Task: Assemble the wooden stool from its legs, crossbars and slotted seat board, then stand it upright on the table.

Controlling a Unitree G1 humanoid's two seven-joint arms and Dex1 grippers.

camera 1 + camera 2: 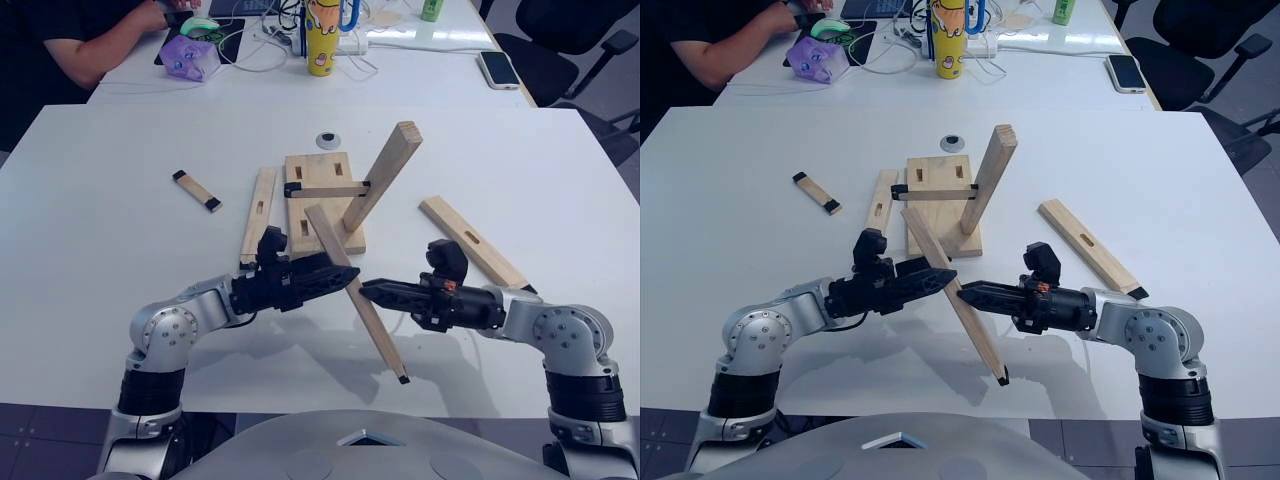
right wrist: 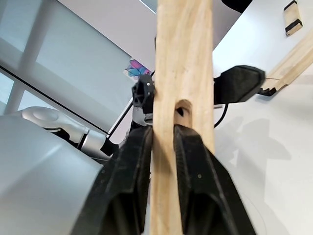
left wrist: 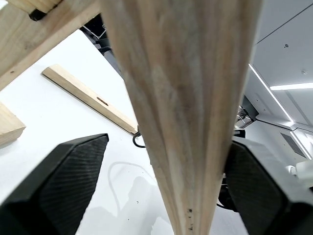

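Your right fingers (image 2: 127, 181) clamp the slanted pale wooden leg (image 1: 376, 326) edgewise; your left fingers (image 3: 63, 181) straddle it higher up, spread apart.

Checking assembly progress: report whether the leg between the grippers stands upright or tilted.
Tilted: the leg slants, top end over the seat board, black-capped end low near the table's front edge.

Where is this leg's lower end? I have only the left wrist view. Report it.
Observer: The leg slants down from over the board, its black tip toward the table's near edge.
Operator: Report the right jaws.
Observer: Shut on the leg, close by its slot.
Operator: Now the board.
Observer: It lies flat; a second leg leans up from it, joined to a crossbar.
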